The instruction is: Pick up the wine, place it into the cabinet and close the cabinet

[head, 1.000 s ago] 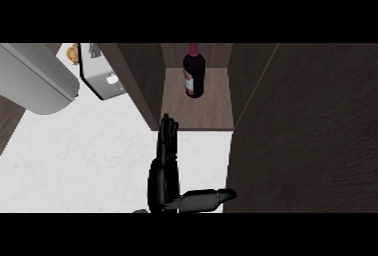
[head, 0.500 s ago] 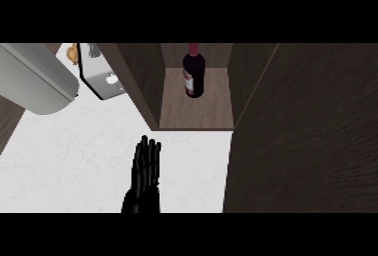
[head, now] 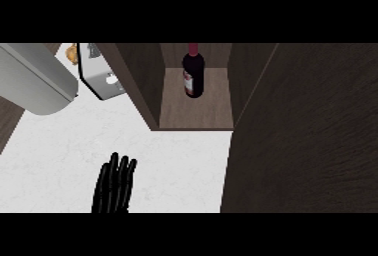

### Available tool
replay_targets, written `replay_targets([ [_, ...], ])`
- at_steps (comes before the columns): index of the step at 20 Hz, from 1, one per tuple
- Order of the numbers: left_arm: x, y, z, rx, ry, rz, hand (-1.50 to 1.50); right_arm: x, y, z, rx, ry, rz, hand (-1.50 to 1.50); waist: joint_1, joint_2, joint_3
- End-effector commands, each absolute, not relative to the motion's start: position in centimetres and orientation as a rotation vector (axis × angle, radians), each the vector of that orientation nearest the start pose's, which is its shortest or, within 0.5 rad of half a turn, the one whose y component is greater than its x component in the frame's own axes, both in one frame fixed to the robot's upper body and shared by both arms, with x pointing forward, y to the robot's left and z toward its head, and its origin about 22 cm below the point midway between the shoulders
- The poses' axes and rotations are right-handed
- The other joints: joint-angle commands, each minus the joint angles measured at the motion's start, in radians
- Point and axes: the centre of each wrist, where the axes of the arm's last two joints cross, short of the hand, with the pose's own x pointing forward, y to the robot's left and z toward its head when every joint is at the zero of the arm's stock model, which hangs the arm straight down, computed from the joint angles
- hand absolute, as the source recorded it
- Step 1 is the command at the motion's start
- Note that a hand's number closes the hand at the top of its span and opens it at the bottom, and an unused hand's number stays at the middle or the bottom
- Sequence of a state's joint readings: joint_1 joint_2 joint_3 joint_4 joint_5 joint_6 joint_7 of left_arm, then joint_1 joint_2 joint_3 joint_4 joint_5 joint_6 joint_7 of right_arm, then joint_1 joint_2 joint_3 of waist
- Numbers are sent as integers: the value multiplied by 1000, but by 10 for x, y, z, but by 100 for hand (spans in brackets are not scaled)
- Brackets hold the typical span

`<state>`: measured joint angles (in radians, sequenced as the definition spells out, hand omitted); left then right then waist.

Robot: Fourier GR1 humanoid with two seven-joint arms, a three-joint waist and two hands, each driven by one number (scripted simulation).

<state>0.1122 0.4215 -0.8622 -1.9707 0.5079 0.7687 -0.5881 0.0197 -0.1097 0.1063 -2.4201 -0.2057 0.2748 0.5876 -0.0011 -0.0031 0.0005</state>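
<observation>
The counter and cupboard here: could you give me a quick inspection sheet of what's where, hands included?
Surface: pale speckled counter, bare where it shows.
Job's things: wine bottle stands upright inside the cabinet; the cabinet door at the right is open, not yet closed.
Clutter: grey rounded appliance at upper left; a small metal-fronted item beside it, too unclear to name.
Hands: one black hand at the lower edge, fingers straight, over the counter, holding nothing; which hand it is cannot be told. No other hand shows.
Cables: nothing seen.
Surroundings: dark wood strip along the left edge.
</observation>
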Motion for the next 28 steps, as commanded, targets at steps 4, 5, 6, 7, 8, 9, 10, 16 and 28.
replay_targets([
  [4, 119, 179, 49, -219, -1909, 149, -150, 131, -212, 183, 503, -1712, 477, 150, 0, -1, -1],
  [5, 113, 174, 49, -218, -1920, 162, -150, 131, -208, 183, 557, -1687, 487, 150, 3, -2, -1],
  [6, 119, 181, 54, -214, -1926, 173, -150, 120, -207, 192, 564, -1671, 487, 150, 0, -2, -1],
  [7, 116, 192, 57, -209, -1938, 183, -150, 123, -208, 179, 577, -1658, 449, 150, 1, -2, -1],
  [8, 111, 196, 60, -221, -1947, 174, -150, 120, -198, 187, 591, -1652, 457, 150, 8, -3, -2],
  [9, 119, 200, 59, -181, -1948, 177, -150, 110, -201, 192, 582, -1624, 498, 150, -1, -3, -2],
  [10, 118, 202, 61, -204, -1961, 197, -150, 134, -193, 187, 598, -1641, 469, 150, 10, 1, -1],
  [16, 130, 243, 69, -147, -1972, 220, -150, 110, -168, 191, 692, -1646, 694, 150, 2, -4, -3],
  [28, 130, 301, 82, -116, -1970, 200, -150, 84, -123, 196, 803, -1598, 699, 150, -2, -6, -3],
])
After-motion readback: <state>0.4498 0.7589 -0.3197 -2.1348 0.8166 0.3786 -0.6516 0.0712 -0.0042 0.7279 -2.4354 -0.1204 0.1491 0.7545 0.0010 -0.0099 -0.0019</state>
